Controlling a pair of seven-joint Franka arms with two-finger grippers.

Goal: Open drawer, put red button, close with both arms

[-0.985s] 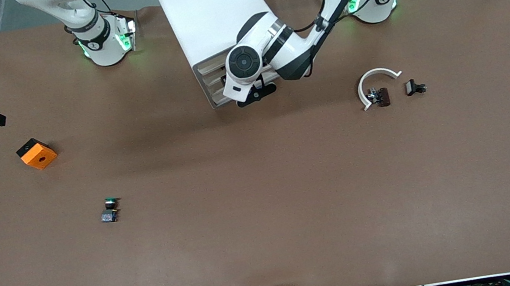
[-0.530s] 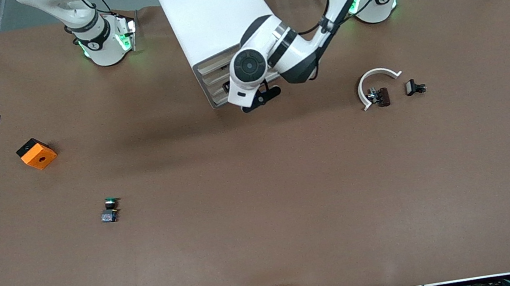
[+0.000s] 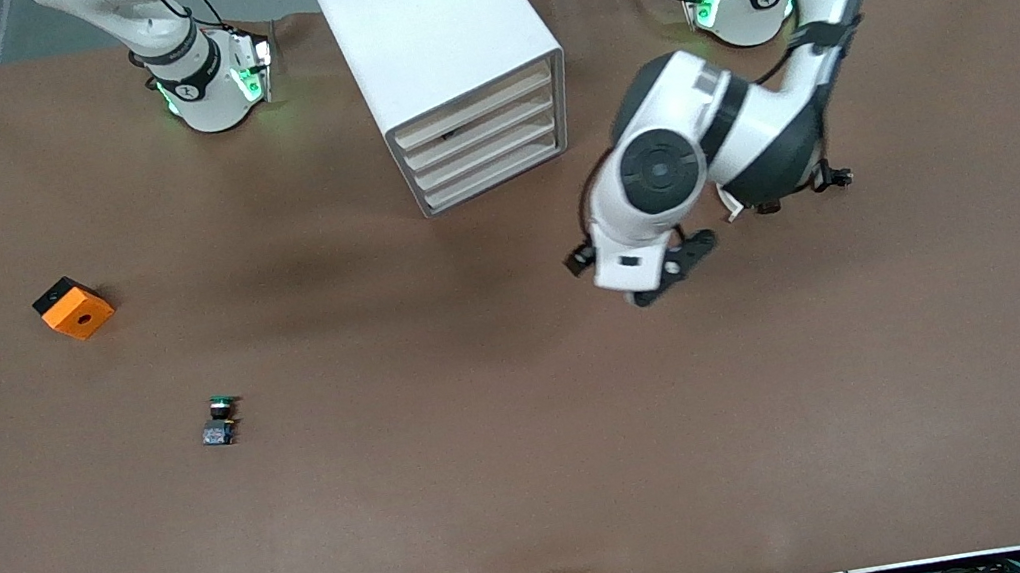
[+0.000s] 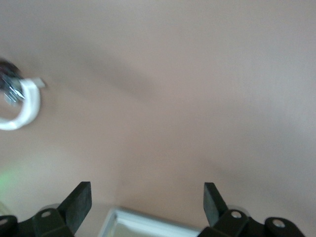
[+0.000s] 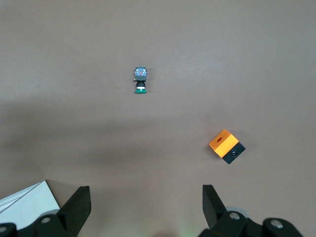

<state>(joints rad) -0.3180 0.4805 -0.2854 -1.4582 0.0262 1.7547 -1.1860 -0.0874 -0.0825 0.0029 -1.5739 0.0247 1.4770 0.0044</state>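
We judge the job nearly finished: all drawers (image 3: 483, 147) look shut, the red button is out of sight, our left claw (image 3: 640, 279) hangs open over bare worktop (image 3: 534, 445), and the right claw (image 5: 145, 210) waits open.

white ring (image 4: 22, 106) cut by left wrist view's edge, mostly hidden under left arm (image 3: 730, 132)

Left gripper (image 3: 660, 276) has left the cabinet (image 3: 440, 54); now over bare table (image 3: 534, 445).
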